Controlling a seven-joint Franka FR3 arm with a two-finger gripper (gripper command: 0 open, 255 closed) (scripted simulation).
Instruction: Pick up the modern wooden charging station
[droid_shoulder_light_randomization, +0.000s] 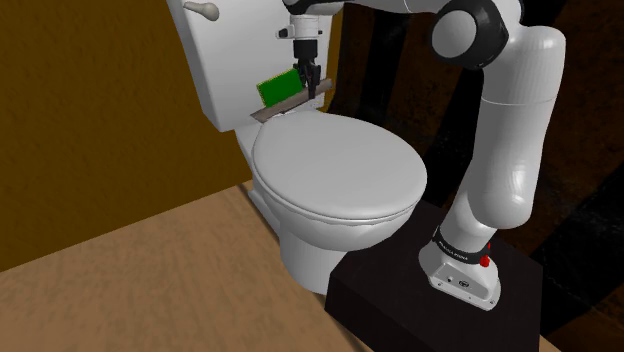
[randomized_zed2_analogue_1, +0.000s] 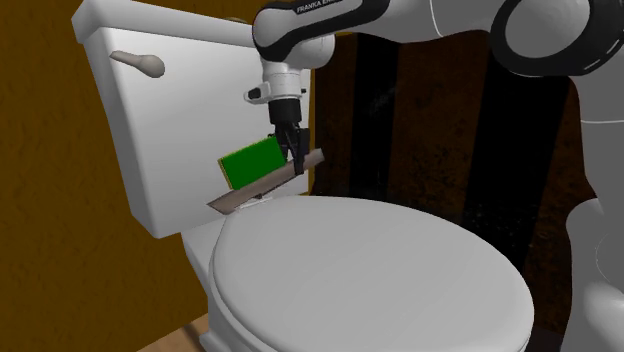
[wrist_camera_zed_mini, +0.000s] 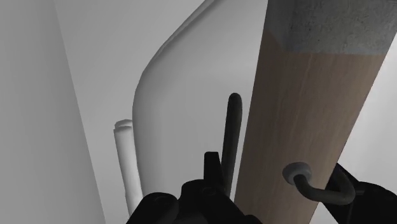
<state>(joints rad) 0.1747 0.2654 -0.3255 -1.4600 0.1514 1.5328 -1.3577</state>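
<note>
Right now my gripper (droid_shoulder_light_randomization: 313, 89) (randomized_zed2_analogue_1: 297, 160) (wrist_camera_zed_mini: 286, 184) is closed on the charging station (droid_shoulder_light_randomization: 284, 100) (randomized_zed2_analogue_1: 262, 185) (wrist_camera_zed_mini: 305, 108), my two black fingers clasping its brown wooden base from either side near one end. The station is a long wooden plank with a green slab (droid_shoulder_light_randomization: 278, 88) (randomized_zed2_analogue_1: 250, 162) standing on it. It sits at the back edge of the toilet lid (droid_shoulder_light_randomization: 335, 170) (randomized_zed2_analogue_1: 370, 270), just in front of the white tank (droid_shoulder_light_randomization: 215, 60) (randomized_zed2_analogue_1: 150, 130). The plank is tilted: the end I hold is the higher one, and the other end slopes down toward the shoulder view's left, close over the lid's back edge. Whether that low end touches the lid I cannot tell. In the wrist view the wood runs straight away from my fingers, its far end grey and speckled, and a small grey hook (wrist_camera_zed_mini: 299, 173) sticks out of the wood close to my fingers. The flush lever (droid_shoulder_light_randomization: 200, 10) (randomized_zed2_analogue_1: 140, 63) sits high on the tank front, well apart from my hand. The lid is shut. My black stand (droid_shoulder_light_randomization: 400, 290) sits on the wood-toned floor (droid_shoulder_light_randomization: 150, 290) just beside the toilet bowl.
</note>
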